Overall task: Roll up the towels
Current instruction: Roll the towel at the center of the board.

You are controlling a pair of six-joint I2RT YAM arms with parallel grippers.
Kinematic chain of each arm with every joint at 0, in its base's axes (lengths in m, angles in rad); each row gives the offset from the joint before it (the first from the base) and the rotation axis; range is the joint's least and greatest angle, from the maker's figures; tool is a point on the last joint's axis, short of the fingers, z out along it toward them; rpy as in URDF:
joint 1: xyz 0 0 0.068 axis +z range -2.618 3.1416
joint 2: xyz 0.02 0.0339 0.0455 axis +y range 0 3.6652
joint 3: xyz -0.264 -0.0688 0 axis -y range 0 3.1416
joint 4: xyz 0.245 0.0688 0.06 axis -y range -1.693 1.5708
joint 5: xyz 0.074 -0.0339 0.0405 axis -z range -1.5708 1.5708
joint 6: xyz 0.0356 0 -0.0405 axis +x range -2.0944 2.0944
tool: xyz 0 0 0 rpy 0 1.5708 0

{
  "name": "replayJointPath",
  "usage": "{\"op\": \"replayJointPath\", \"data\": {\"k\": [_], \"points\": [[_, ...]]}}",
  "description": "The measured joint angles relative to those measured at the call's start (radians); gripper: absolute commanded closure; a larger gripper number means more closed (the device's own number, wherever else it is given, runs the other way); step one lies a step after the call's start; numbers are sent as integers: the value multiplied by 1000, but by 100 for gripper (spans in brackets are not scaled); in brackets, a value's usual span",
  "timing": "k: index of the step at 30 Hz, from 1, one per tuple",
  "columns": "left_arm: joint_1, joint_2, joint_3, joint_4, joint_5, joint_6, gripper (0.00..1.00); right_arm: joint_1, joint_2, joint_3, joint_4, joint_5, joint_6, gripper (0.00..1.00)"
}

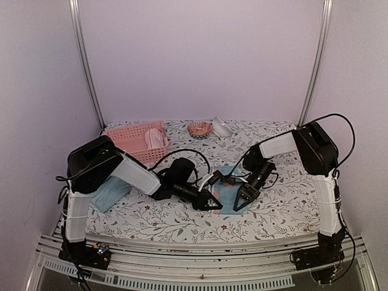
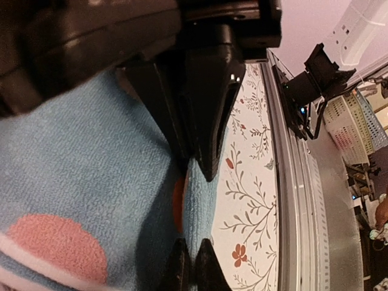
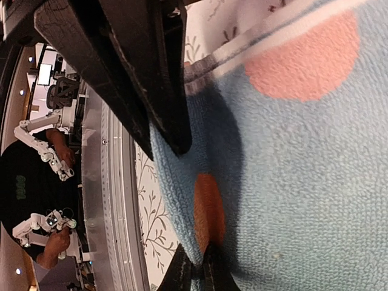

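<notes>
Floral table (image 1: 285, 206). Left gripper (image 1: 213, 205) clamped shut on the patterned towel (image 1: 227, 191), hem between the jaws; right gripper slightly open at the towel's edge. Bite is shallow, so the hem may slip out mid-roll.

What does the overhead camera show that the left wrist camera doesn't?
Only overhead: the pink basket with a pink towel in it, a teal towel partly under the left arm, and the right gripper. Only the wrist: the blue towel's fuzzy weave and a big orange dot up close. Both: the left gripper shut on that towel's edge, on the flowery tablecloth.
</notes>
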Motion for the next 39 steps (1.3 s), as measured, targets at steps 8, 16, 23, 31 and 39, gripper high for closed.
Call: {"op": "replayJointPath", "data": {"k": [8, 16, 23, 31, 39], "points": [[36, 63, 61, -43, 37, -158, 100, -32, -1, 11, 13, 6, 125, 65], [41, 61, 60, -42, 16, -263, 100, -42, -365, -175, 245, 241, 234, 70], [43, 61, 67, -58, -3, -314, 100, 185, -649, -432, 528, 517, 254, 70], [43, 61, 78, -86, -10, -324, 100, 264, -632, -516, 723, 723, 249, 69], [43, 61, 92, -125, -11, -322, 100, 312, -632, -518, 787, 771, 219, 66]]}}
